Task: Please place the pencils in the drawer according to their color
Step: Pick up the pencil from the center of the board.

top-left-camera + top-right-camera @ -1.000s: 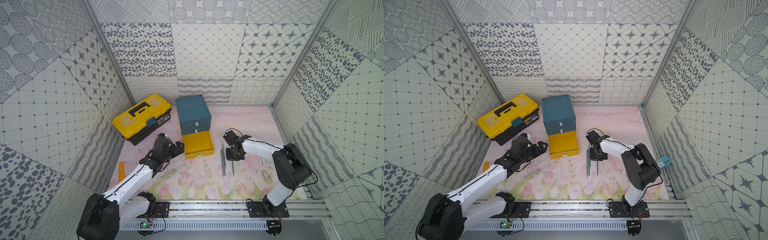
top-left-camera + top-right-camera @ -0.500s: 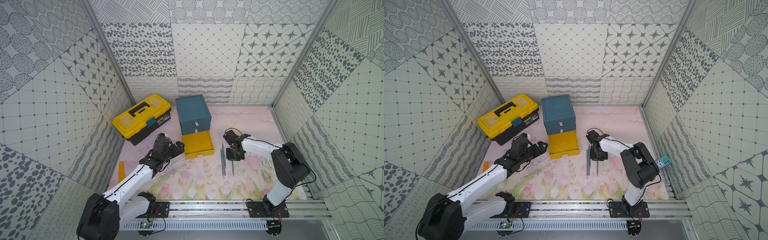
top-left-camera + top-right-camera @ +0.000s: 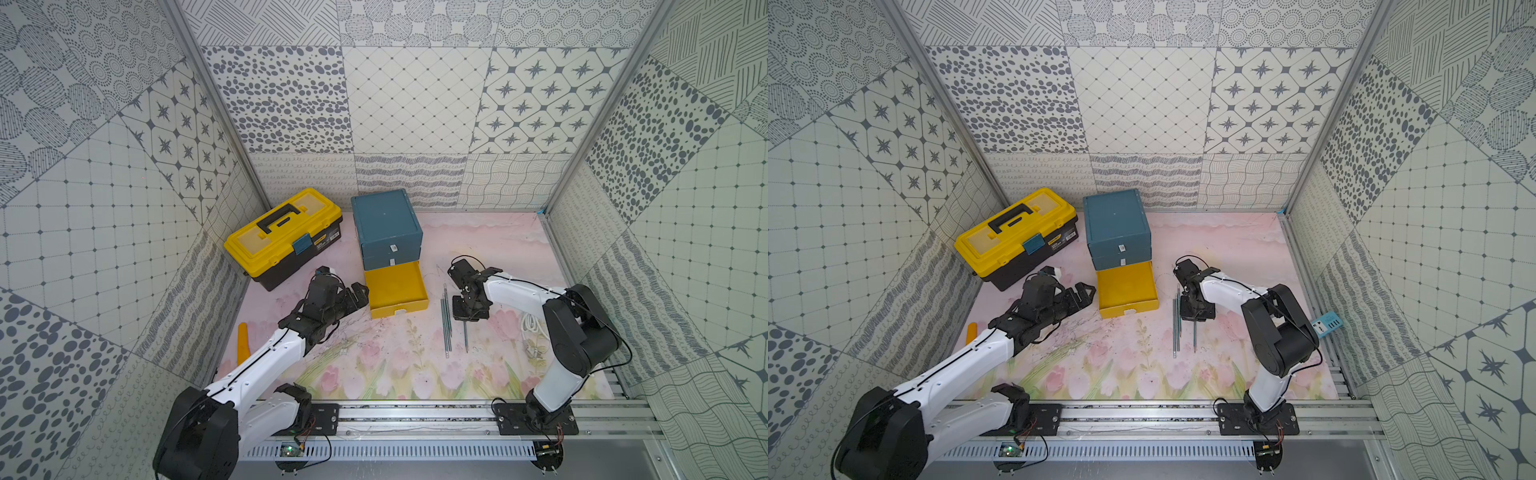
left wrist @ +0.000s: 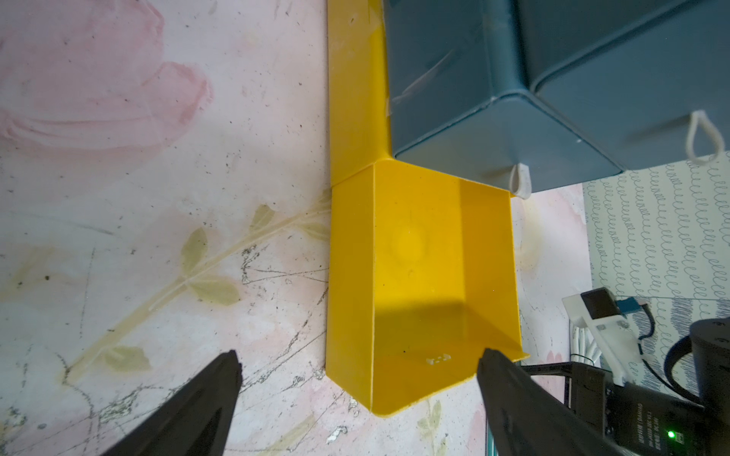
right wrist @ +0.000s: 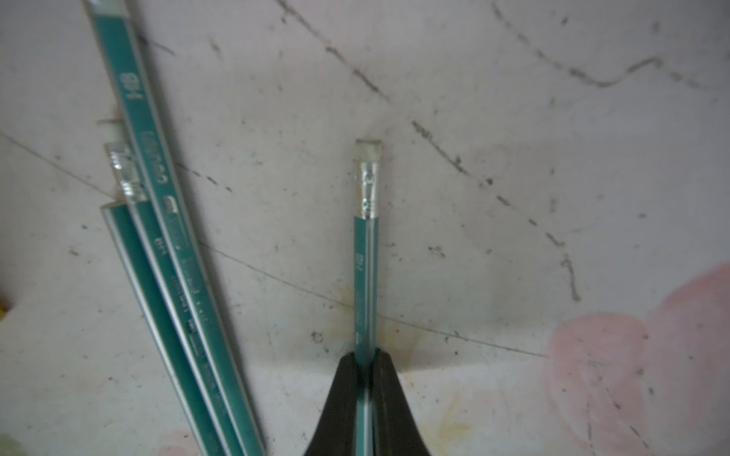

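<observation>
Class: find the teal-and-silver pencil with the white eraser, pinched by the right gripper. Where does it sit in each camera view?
Both top views: the teal-and-silver pencil juts from the right gripper toward the front rail.
Left wrist: not in it.
Right wrist: mid-picture, running from the shut black fingertips to its eraser.
Shared landmark: the bundle of loose teal pencils beside it, in every view, though barely in the left wrist.

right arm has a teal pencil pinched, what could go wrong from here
1. The fingers of the right gripper pinch the thin teal pencil only at their tips, so it may pivot or slip on lifting.
2. Three more pencils lie close beside it, toward the yellow drawer; a low carry could scatter them.
3. The left gripper stands open at the drawer's front corner, so the arms might crowd there.
</observation>
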Robot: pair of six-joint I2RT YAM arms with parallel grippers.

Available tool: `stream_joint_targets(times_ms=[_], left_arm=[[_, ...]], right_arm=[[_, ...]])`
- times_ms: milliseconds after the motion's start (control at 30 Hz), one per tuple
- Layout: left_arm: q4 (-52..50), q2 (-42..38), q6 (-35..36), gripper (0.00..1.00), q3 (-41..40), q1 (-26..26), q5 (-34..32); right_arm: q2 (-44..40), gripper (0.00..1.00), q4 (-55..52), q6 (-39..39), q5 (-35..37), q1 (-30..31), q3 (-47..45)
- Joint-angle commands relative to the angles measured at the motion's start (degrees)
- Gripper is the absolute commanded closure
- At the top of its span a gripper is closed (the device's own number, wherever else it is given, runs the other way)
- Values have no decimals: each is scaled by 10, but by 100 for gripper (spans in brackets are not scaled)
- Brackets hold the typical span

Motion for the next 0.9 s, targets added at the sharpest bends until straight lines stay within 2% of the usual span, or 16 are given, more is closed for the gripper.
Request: stream_joint_targets(times_ms=[0,400,867], left_arm=[[15,-3,1,1,3,2,-1],[14,-5,2,1,5,2,-3],[15,-7,3,1,2,2,-6]], right_arm=[[33,100,26,-24,-45,1,-22],[-46,100,29,-58,-6,4,-8],[-137,100,38,-161,-52,26,55]])
